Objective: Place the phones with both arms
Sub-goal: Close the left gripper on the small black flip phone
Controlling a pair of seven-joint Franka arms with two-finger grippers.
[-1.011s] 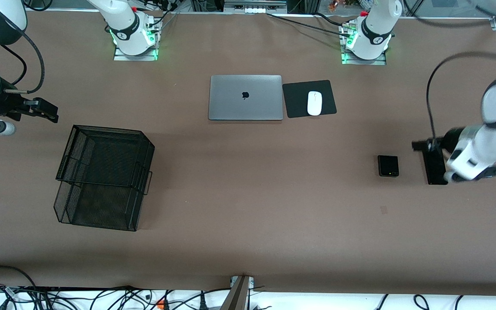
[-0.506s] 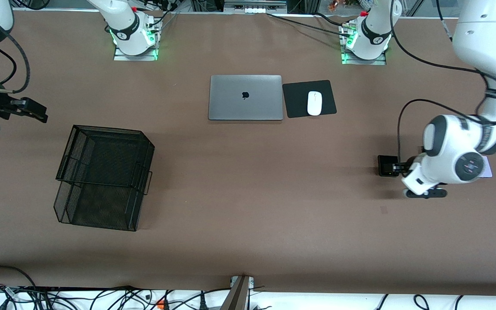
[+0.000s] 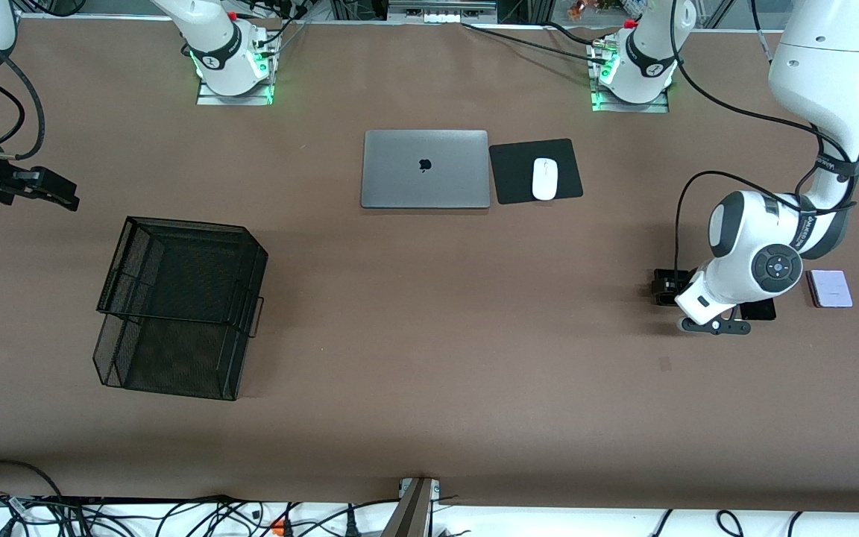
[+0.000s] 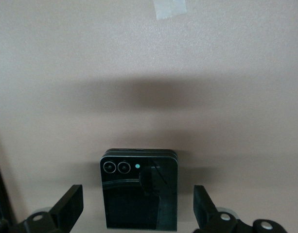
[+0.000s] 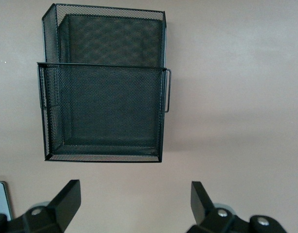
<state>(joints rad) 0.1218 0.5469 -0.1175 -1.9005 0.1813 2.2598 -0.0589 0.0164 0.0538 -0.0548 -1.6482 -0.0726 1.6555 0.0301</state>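
The squarish black phone [image 4: 139,196] with two lenses lies flat on the brown table. My left gripper [image 4: 137,209] is open and low over it, one finger on each side, not touching it. In the front view my left gripper [image 3: 670,288] hides most of that phone. The long black slab [image 3: 762,309] lies beside it toward the left arm's end of the table, mostly under the left arm. The pale lavender phone [image 3: 830,288] lies further that way, in the open. My right gripper [image 3: 63,195] is open and empty, held in the air past the right arm's end of the black mesh basket [image 5: 104,92].
The mesh basket [image 3: 180,306] stands toward the right arm's end of the table. A closed grey laptop [image 3: 425,168] and a white mouse [image 3: 544,178] on a black pad [image 3: 511,175] lie near the arms' bases. A small piece of tape [image 3: 664,363] is stuck to the table, nearer the front camera than the phones.
My left arm came straight down over the squarish black phone, which uncovered the lavender phone. My right gripper drifted a little toward its end of the table.
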